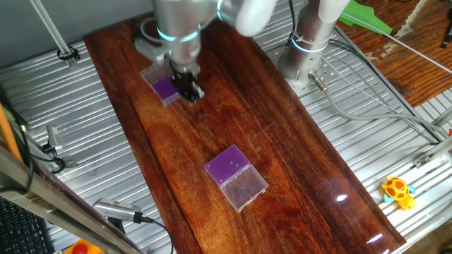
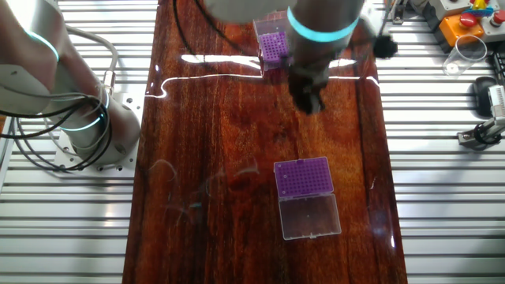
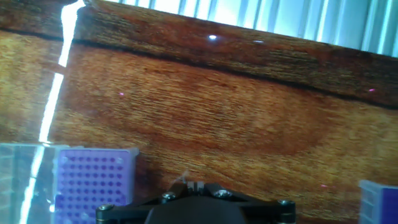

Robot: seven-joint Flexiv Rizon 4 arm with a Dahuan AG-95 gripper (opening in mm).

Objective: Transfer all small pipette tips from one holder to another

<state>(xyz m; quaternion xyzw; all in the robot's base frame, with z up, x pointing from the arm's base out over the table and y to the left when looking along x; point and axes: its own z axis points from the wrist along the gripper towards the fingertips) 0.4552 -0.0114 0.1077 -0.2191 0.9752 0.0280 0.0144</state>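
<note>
My gripper (image 1: 192,90) hangs low over the wood table, just right of a purple tip holder (image 1: 164,88) with a clear lid. In the other fixed view the gripper (image 2: 309,96) is in front of that holder (image 2: 274,46). A second purple holder (image 1: 229,166) with its clear lid (image 1: 248,189) folded open stands nearer the table's middle; it also shows in the other fixed view (image 2: 303,175). In the hand view the fingertips (image 3: 194,185) are pressed together with a faint pale sliver, a small pipette tip (image 3: 182,177), sticking out between them. A holder (image 3: 93,180) lies at lower left.
The arm's base (image 1: 307,42) stands at the table's far right corner. Ribbed metal surfaces flank the wood table (image 1: 296,162) on both sides. A yellow toy (image 1: 397,190) and cables lie on the right metal surface. Part of another holder shows at the hand view's right edge (image 3: 380,198).
</note>
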